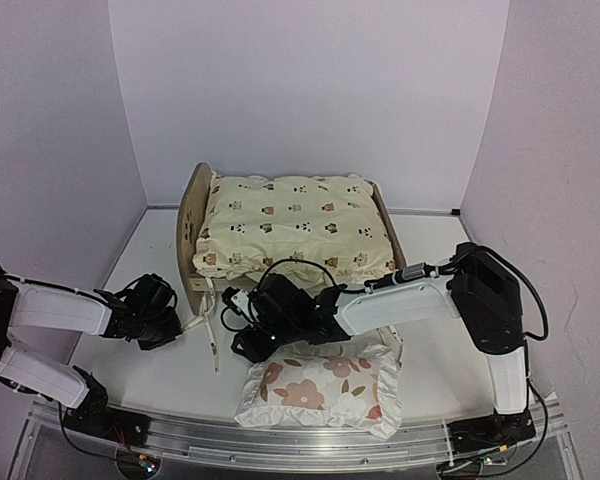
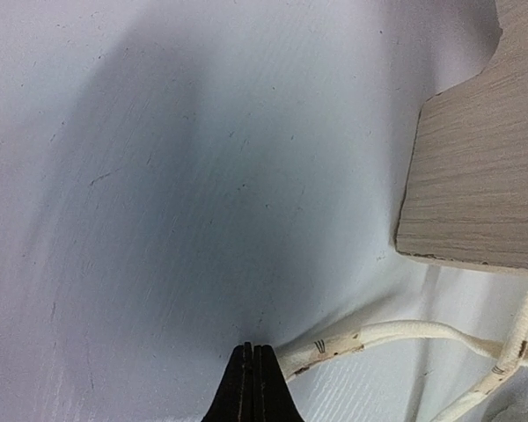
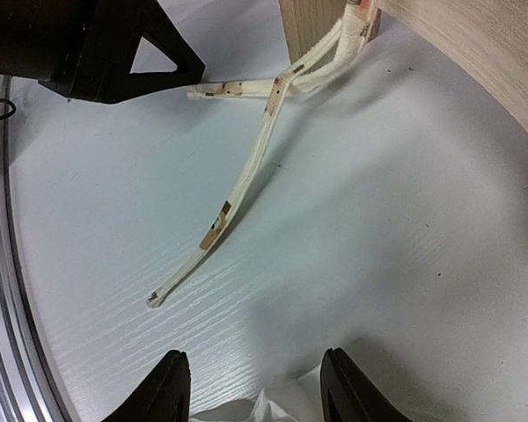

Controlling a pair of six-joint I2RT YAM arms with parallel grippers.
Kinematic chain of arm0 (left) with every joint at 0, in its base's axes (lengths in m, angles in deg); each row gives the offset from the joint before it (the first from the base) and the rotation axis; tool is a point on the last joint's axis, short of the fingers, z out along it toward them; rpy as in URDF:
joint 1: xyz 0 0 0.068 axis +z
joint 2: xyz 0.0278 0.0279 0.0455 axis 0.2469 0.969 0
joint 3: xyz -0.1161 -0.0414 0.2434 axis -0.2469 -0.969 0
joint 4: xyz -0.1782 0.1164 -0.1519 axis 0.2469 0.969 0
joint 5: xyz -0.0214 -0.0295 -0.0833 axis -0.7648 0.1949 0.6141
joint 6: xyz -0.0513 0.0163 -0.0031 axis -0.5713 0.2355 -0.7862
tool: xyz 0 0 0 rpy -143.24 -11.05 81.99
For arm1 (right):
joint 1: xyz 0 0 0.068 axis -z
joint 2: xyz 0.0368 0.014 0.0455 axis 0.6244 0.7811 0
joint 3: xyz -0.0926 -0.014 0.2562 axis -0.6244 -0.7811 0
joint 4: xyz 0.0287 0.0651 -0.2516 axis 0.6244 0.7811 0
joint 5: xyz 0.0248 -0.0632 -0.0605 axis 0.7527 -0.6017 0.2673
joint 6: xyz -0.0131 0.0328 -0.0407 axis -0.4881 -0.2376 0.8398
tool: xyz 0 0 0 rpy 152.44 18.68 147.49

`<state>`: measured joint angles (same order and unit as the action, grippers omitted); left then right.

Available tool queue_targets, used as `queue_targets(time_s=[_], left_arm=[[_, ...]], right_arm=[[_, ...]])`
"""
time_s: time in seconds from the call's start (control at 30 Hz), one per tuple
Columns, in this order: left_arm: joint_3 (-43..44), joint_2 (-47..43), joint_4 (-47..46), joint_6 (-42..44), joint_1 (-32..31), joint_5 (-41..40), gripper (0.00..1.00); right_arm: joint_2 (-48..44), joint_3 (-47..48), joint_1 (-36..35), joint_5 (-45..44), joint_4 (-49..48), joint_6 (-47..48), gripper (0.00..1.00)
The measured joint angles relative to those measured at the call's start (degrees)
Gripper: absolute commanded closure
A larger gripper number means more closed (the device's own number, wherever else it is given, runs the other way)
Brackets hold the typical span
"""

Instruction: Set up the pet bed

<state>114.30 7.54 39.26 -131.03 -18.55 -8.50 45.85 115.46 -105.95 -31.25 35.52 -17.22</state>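
The pet bed (image 1: 192, 235) stands at the back middle, with a cream animal-print cushion (image 1: 295, 225) lying on it. Its wooden headboard (image 2: 484, 176) fills the right of the left wrist view. My left gripper (image 1: 183, 325) rests low on the table left of the headboard, and this gripper (image 2: 253, 352) is shut. A cushion tie string (image 2: 396, 334) ends against the outer side of its right finger, not visibly between the jaws. My right gripper (image 1: 248, 335) hovers open in front of the bed, and between this gripper's (image 3: 258, 391) fingers shows the pillow's white ruffle (image 3: 264, 409).
A white ruffled pillow with red-brown flowers (image 1: 320, 390) lies near the front edge. A second tie string (image 3: 246, 176) trails loose over the table from the bed leg (image 3: 312, 26). White walls close in the back and sides. A metal rail (image 1: 280, 445) runs along the near edge.
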Motion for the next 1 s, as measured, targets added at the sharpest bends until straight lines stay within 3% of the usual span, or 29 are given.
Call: queue_targets(time_s=[0.17, 0.3, 0.53, 1.0], left_arm=[[0.04, -1.43, 1.9, -0.26, -0.02, 0.35, 0.76], [0.14, -4.01, 5.99, -0.35, -0.02, 1.0, 0.68], [3.62, -4.28, 9.57, 0.98, -0.1, 2.78, 0.68], [10.48, 7.19, 13.1, 4.57, -1.17, 1.74, 0.72]], right_arm=[[0.0, -0.06, 0.0, -0.13, 0.0, 0.01, 0.48], [0.0, -0.06, 0.0, -0.13, 0.0, 0.03, 0.48], [-0.09, -0.58, 0.0, -0.13, -0.2, 0.04, 0.48], [-1.23, -3.22, 0.0, -0.73, -1.75, 0.88, 0.48]])
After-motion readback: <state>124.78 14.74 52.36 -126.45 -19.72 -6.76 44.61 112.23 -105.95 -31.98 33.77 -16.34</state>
